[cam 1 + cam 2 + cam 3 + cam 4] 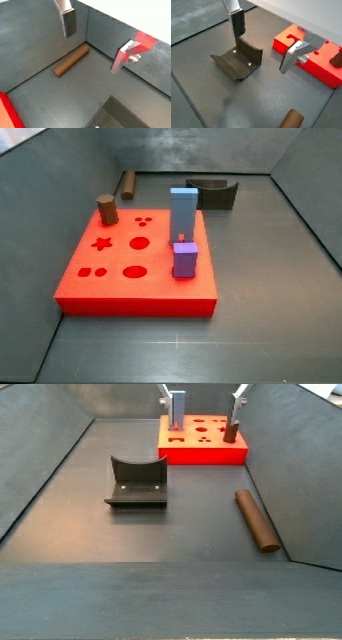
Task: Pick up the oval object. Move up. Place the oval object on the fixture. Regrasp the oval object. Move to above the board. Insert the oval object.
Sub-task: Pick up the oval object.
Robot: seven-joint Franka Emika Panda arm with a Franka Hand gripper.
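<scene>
overhead, gripper (203, 398) jaws apart; oval object (258, 519) on floor

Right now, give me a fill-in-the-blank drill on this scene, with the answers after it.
1. The oval object lies flat on the ___, untouched.
2. The gripper hangs with its fingers ___, holding nothing.
3. The fixture has ___ resting in its notch.
4. On the red board, the tallest piece standing is the ___ block.

Missing words: floor; open; nothing; blue
</scene>
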